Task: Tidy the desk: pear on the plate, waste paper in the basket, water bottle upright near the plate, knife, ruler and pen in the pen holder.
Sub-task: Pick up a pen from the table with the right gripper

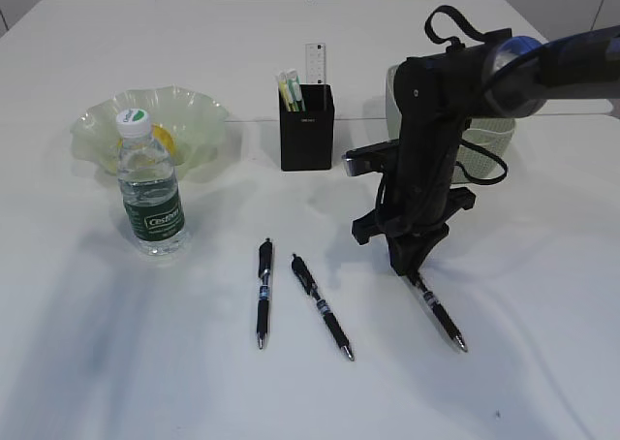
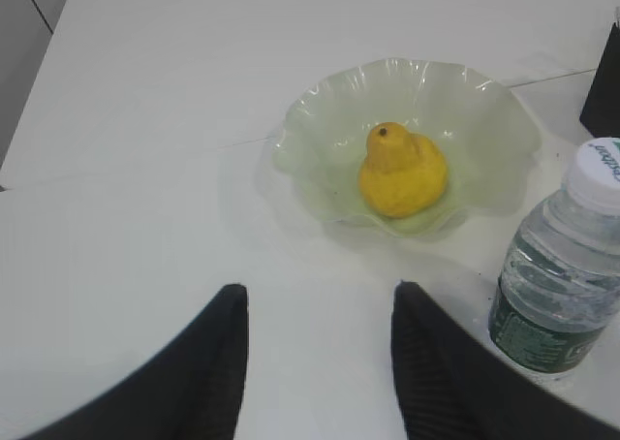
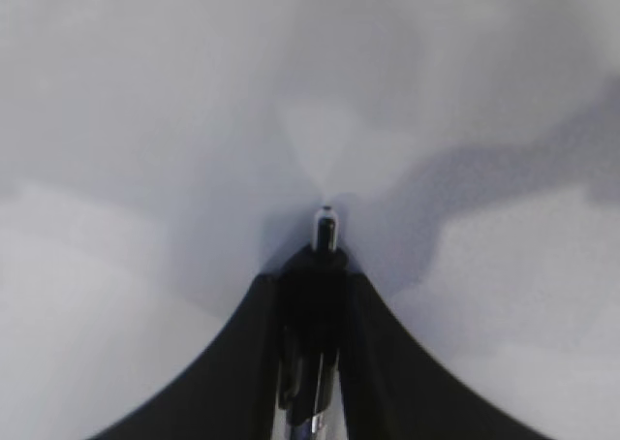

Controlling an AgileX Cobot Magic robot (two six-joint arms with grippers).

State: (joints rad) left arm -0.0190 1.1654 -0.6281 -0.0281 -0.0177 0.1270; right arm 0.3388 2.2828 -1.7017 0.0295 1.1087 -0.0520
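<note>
The right gripper stands nearly vertical over the desk, jaws closed on the upper end of a black pen. The right wrist view confirms this: the pen barrel sits pinched between the two fingers, with its end cap protruding beyond them. The pen's lower end and tip lie on the tabletop, extending away from the gripper.

Risks from this position:
- The grip is at one extreme end of the pen. On lifting, the free length may swing or rotate in the jaws.
- A tilted pen could strike the rim of the pen holder instead of entering, or tip the holder.
- The holder already carries contents, so the free opening is reduced.
- Two further pens lie just to the left; a low sweep could scatter them.

The left gripper hovers with jaws apart and nothing between them, near the plate.

Containers:
- Pen holder: holds the ruler, standing upright above the rim, and a yellow-green item that cannot be identified.
- Plate: holds the pear, roughly central.
- Basket: largely hidden behind the right arm; contents cannot be determined.

The water bottle stands upright, cap on, just in front of the plate.
</note>
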